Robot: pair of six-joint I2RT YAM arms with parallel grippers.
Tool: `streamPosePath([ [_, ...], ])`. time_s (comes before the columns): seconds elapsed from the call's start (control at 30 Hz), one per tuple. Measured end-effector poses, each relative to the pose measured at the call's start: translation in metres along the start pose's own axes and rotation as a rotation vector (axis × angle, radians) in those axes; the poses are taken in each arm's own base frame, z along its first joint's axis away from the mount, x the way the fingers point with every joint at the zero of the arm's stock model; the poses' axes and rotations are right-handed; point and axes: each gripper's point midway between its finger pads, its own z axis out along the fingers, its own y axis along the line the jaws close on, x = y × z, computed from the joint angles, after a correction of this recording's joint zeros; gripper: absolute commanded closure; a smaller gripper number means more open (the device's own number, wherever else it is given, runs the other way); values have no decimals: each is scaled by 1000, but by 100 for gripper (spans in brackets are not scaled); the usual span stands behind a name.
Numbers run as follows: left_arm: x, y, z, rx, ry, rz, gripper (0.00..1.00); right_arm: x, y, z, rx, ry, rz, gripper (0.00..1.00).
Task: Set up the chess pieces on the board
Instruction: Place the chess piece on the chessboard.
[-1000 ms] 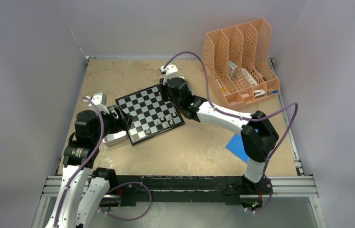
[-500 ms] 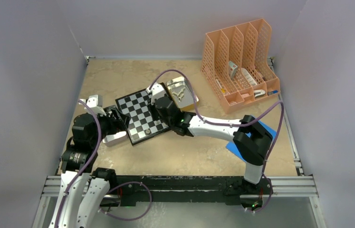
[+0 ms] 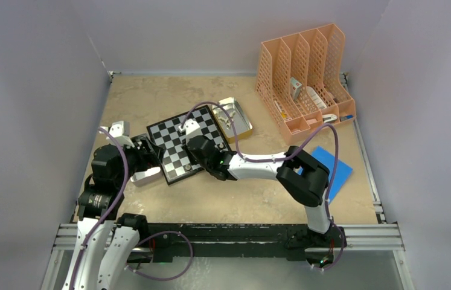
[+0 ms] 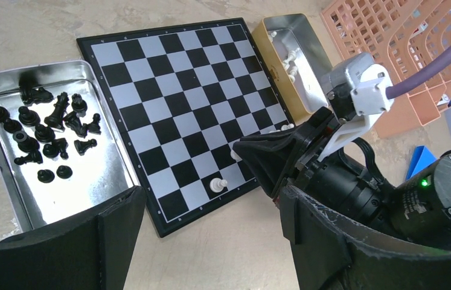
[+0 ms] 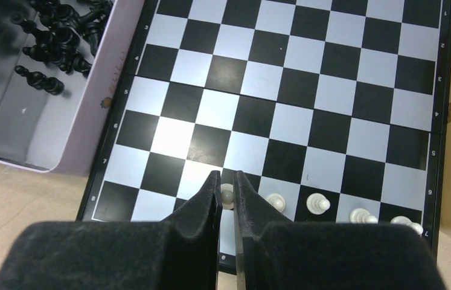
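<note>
The board [image 3: 173, 140] lies left of centre and also shows in the right wrist view [image 5: 283, 90]. My right gripper [image 5: 227, 188] is shut on a pale pawn [image 5: 227, 194] at the board's near row. Several pale pawns [image 5: 317, 203] stand in that row to its right. In the top view the right gripper [image 3: 190, 144] is over the board's near edge. My left gripper [image 4: 211, 241] is open and empty, high by the board's near left corner. A pale pawn [image 4: 217, 184] stands close by the right gripper's black fingers [image 4: 265, 160]. Black pieces [image 4: 47, 136] lie in a metal tray [image 4: 99, 181].
A second metal tray [image 3: 232, 118] with pale pieces sits at the board's far right corner. An orange file rack [image 3: 304, 75] stands at the back right. A blue sheet [image 3: 331, 169] lies on the right. The black-piece tray [image 5: 23, 130] touches the board's left side.
My right arm has swung from the pale-piece tray at the board's far right down to the board's near edge. The left arm has barely moved.
</note>
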Motion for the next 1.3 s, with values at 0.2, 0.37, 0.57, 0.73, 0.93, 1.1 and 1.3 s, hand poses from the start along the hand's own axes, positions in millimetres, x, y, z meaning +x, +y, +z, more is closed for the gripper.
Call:
streamPosePath([
  [0.2, 0, 0, 0, 0, -1, -6, 18, 9, -3, 7, 23, 3, -3, 88],
  [0.37, 0, 0, 0, 0, -1, -6, 18, 20, -3, 13, 30, 21, -10, 87],
  [0.57, 0, 0, 0, 0, -1, -6, 18, 30, -4, 17, 34, 37, -15, 87],
  [0.73, 0, 0, 0, 0, -1, -6, 18, 35, -5, 19, 36, 46, -18, 86],
  [0.93, 0, 0, 0, 0, -1, -6, 18, 43, -6, 23, 40, 61, -24, 86],
  [1.1, 0, 0, 0, -1, -1, -6, 18, 42, -5, 24, 41, 53, -21, 86],
  [1.3, 0, 0, 0, 0, -1, -6, 18, 41, -4, 26, 40, 51, -22, 84],
])
